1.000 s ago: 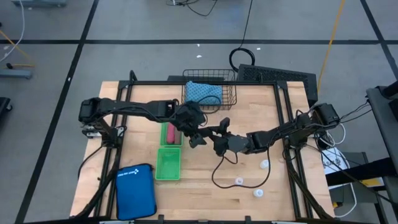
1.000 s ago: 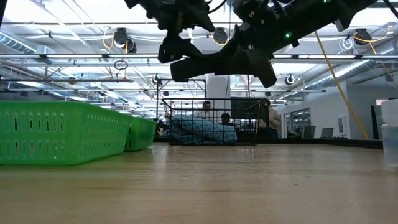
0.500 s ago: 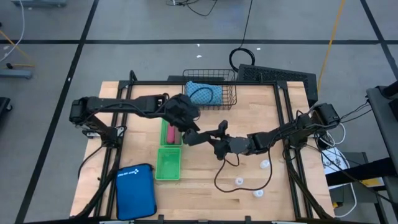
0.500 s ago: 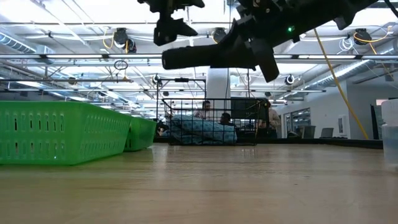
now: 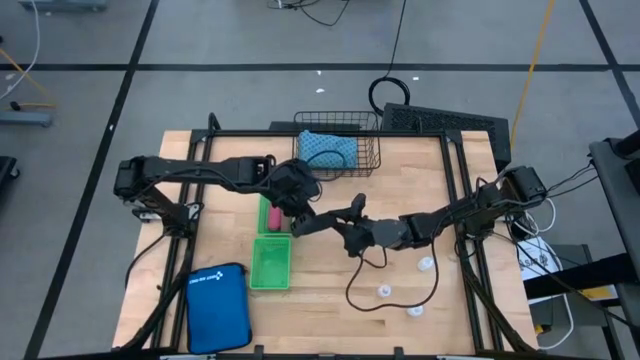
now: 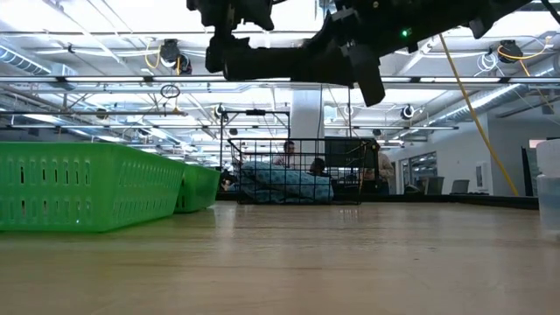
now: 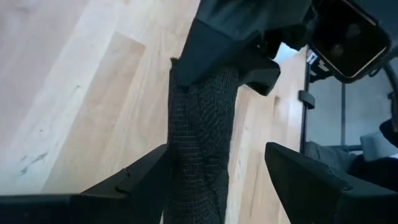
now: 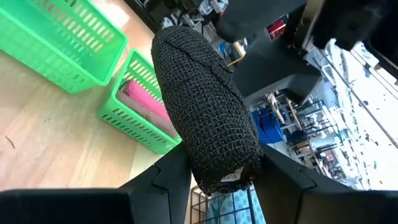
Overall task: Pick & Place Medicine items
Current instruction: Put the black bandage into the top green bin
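— Right gripper (image 8: 221, 163) is clamped on one end of the black piece (image 8: 205, 106), holding it up in the air above the middle of the table. So who takes it from here?

— The left gripper (image 7: 216, 152), I'd judge. Its fingers stand apart on either side of the black piece's free end, one nearly against the mesh and the other with a clear gap. It has not bitten yet.

— A hand-over, then. What makes it go well?

— Centre the left fingers first, so both pads meet the mesh together and the piece isn't pushed sideways. Close firmly on the free end, well clear of the right gripper's fingers. Only then should the right gripper let go — release too soon and the piece drops to the wood.

— And afterwards?

— Probably the green basket (image 8: 142, 129) just beside the left gripper, where the pink piece (image 8: 146, 99) already lies. Carry the black piece level and lower it inside the rim before opening.

— The rest?

— Three white bottles (image 5: 425, 264) sit on the table under the right arm, well apart from the baskets. I cannot find the brown piece.
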You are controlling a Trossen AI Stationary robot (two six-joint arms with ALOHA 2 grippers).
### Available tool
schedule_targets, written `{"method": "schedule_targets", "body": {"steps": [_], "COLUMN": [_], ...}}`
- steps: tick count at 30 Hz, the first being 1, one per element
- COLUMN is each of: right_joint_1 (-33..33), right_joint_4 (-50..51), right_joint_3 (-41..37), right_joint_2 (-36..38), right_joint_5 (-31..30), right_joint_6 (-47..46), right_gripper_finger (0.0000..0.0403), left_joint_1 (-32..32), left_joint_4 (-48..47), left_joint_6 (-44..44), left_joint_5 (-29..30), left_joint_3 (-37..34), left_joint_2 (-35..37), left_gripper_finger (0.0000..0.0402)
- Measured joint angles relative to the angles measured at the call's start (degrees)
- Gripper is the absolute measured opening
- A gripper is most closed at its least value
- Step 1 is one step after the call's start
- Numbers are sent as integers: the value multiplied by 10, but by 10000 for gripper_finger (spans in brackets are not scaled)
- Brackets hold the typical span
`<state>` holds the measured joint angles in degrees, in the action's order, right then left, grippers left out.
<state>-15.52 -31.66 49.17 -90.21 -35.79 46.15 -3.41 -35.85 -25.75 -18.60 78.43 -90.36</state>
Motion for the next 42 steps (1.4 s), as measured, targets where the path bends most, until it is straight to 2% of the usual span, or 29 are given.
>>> {"method": "schedule_targets", "body": {"steps": [20, 23, 26, 30, 33, 38, 42], "right_joint_1": [-11, -11, -11, -11, -10, -9, -7], "right_joint_4": [-50, -51, -50, -48, -46, -35, 28], "right_joint_3": [0, 0, 0, 0, 0, 1, 0], "right_joint_2": [0, 0, 0, 0, 0, 5, 23], "right_joint_5": [-3, -3, -1, -2, -3, -5, 38], "right_joint_6": [40, 41, 30, -19, -96, -237, -321], "right_gripper_finger": [141, 141, 141, 142, 142, 148, 169], "left_joint_1": [4, 4, 4, -4, -9, -9, -11], "left_joint_4": [26, 26, 26, 26, 18, 10, -23], "left_joint_6": [14, 17, 22, 32, 32, 39, 38], "left_joint_5": [-11, -21, -25, -24, -6, 42, 146], "left_joint_3": [-1, -1, -1, -1, 0, 0, 0], "left_joint_2": [-24, -24, -24, -24, -20, 7, 60], "left_gripper_finger": [268, 252, 210, 134, 81, 74, 74]}}
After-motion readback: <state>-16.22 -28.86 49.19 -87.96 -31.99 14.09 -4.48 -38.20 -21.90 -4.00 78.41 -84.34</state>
